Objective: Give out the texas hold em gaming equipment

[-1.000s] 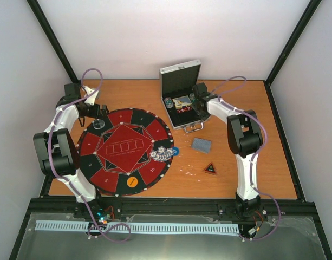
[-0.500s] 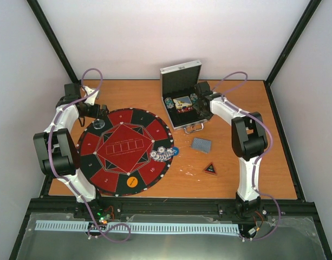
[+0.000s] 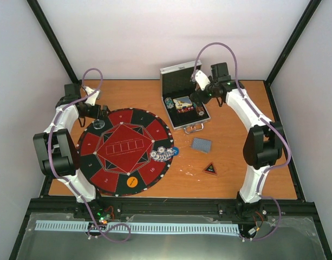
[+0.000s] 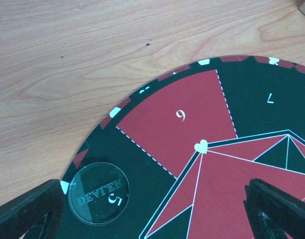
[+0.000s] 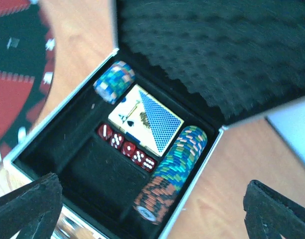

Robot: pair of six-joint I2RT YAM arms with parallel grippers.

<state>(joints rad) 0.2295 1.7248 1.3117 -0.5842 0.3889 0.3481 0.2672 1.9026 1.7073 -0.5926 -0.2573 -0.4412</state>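
- The wooden surface (image 3: 252, 119) carries everything.
- A round red-and-black mat (image 3: 122, 146) covers its left half.
- A silver case (image 3: 180, 68) stands open at the far middle, just right of the mat. It holds a long chip row (image 5: 172, 174), a short chip stack (image 5: 114, 81), a card deck (image 5: 146, 121) between them, and red dice (image 5: 126, 148).
- The right fingers (image 3: 199, 99) hover over the case, spread and empty.
- The left fingers (image 3: 99, 114) hover over the mat's far left rim, spread and empty.
- Grey-blue cards (image 3: 201, 144) lie right of the mat.
- A chip pile (image 3: 163, 154) sits on the mat's right rim, with a blue disc (image 3: 174, 151) just beside it.
- A triangle marker (image 3: 210, 169) lies nearer than the cards.
- A yellow disc (image 3: 131, 182) rests on the mat's near rim.
- A clear disc (image 4: 98, 193) lies on a black sector below the left fingers.
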